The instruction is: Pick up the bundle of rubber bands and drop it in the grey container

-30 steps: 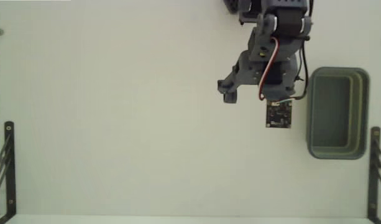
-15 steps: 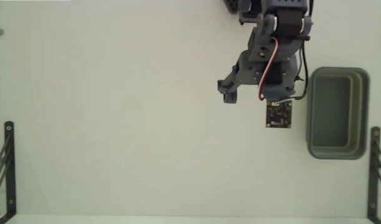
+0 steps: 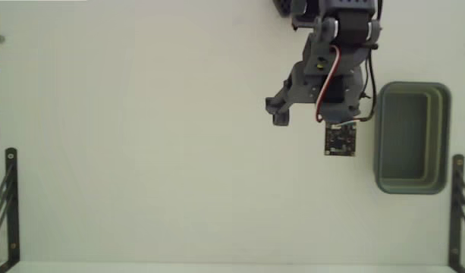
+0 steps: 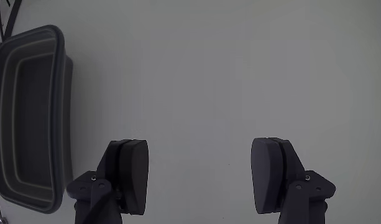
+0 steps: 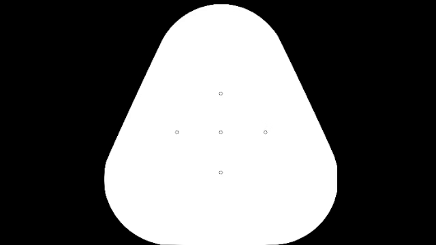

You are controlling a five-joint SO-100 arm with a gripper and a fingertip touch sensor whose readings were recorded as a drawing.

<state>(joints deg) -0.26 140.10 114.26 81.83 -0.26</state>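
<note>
The dark two-finger gripper (image 4: 199, 177) hangs with jaws spread wide and empty just beside the rectangular grey-green plastic tub (image 3: 444, 136), and the multicoloured bundle of rubber bands appears in neither view, so I cannot tell whether the drop is done.

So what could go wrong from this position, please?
1. No bundle of rubber bands shows in either view, so the open hand has nothing visible to aim at; it might be hidden under the arm.
2. The grey container sits close beside the arm, so a sideways swing could knock it.
</note>
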